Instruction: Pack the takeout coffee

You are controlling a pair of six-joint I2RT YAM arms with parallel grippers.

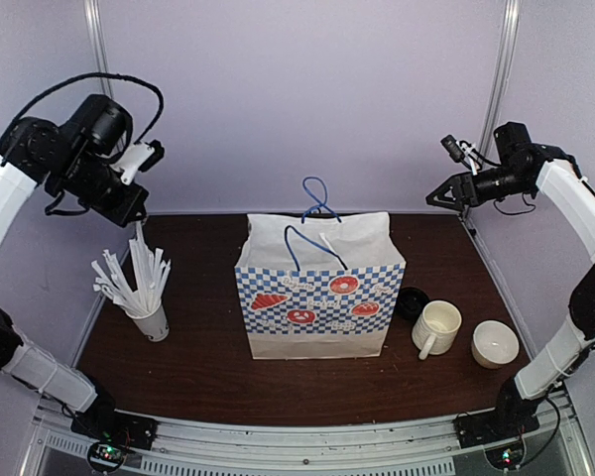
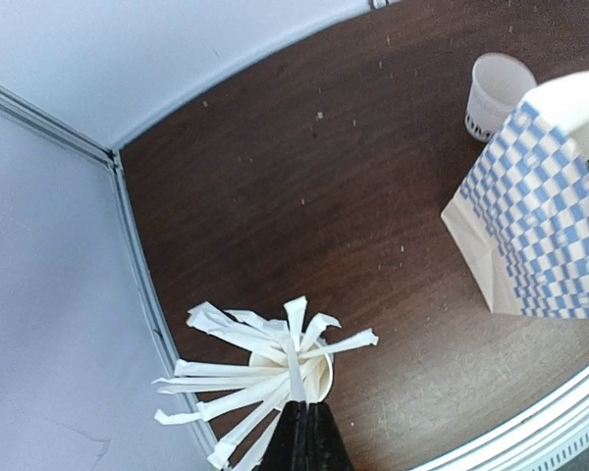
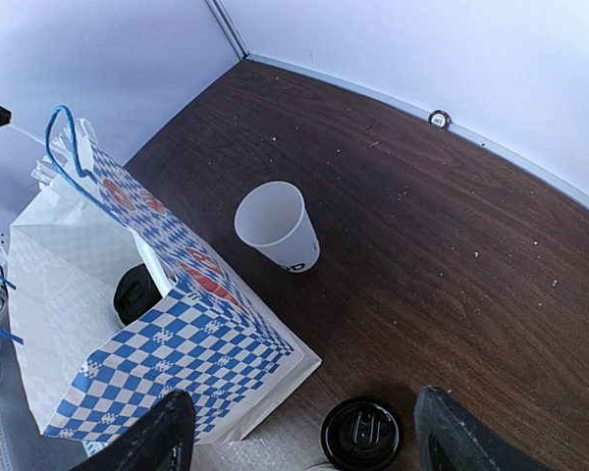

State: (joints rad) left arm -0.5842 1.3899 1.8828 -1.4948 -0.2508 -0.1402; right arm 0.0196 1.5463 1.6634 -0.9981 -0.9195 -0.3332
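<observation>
Evidently light and thin-walled, the lidless paper cup behind the checked bag would dent if squeezed hard, so grip it gently around mid-body. A black lid lies behind the mug. Above, the right claw hangs released, while the left claw is clenched on a straw.

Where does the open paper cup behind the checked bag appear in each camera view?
Top view: not in it; the bag hides it.
Left wrist: the paper cup is upper right, left of the bag.
Right wrist: the paper cup is near the centre, right of the bag.
Shared landmark: the bag.
</observation>
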